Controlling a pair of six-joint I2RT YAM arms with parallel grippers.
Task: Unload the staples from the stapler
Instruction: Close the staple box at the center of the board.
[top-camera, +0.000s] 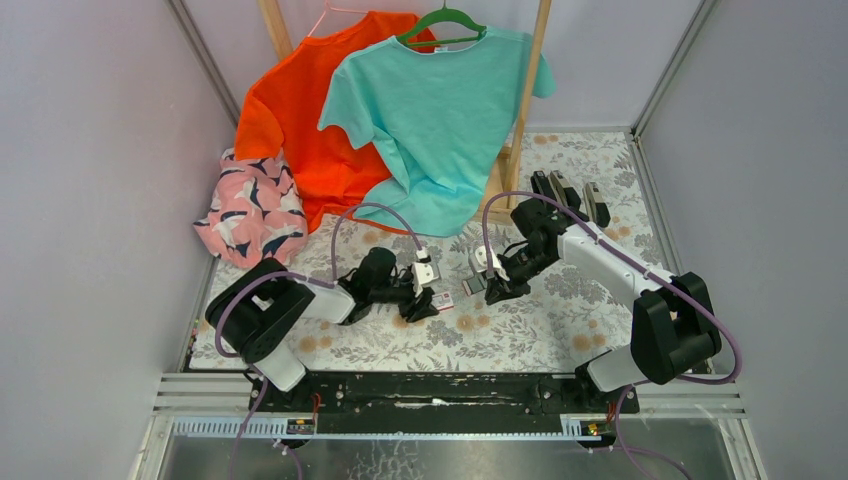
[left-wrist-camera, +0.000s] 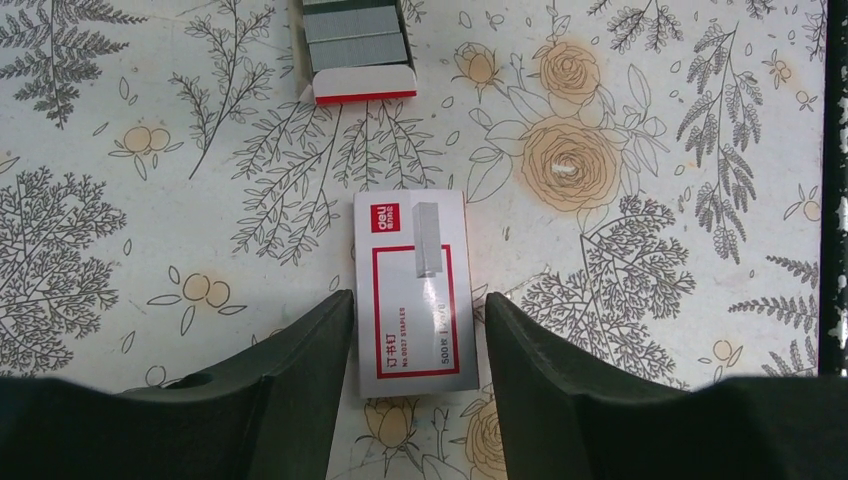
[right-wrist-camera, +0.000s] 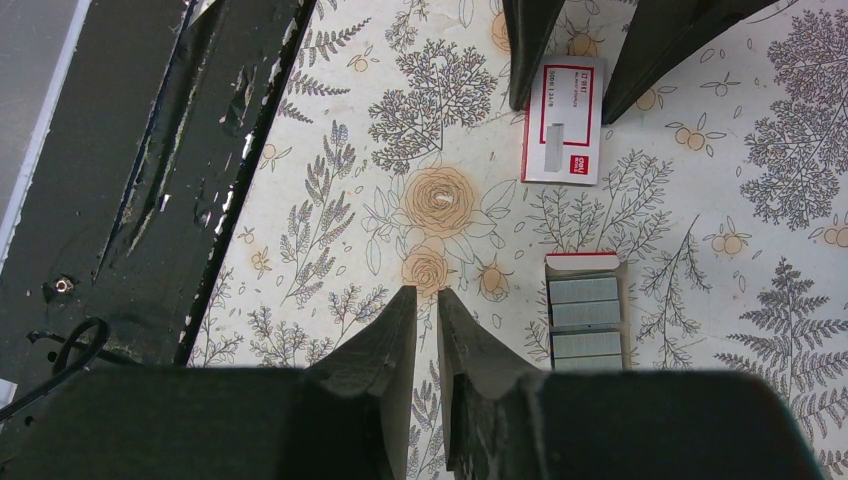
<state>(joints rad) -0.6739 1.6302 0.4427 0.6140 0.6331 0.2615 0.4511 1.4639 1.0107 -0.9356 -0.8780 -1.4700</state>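
Observation:
Silvery strips of staples lie in an open cardboard tray, also in the right wrist view and from above. A white-and-red staple box lies flat between the fingers of my left gripper. That gripper is open, with a thin gap at each side of the box. My right gripper hovers beside the tray, its jaws a narrow slit apart with nothing between them. The black stapler lies at the back right among similar black items, away from both grippers.
An orange shirt and a teal shirt hang on a wooden rack at the back. A pink patterned cloth lies at the back left. A black rail borders the floral tablecloth at the near edge.

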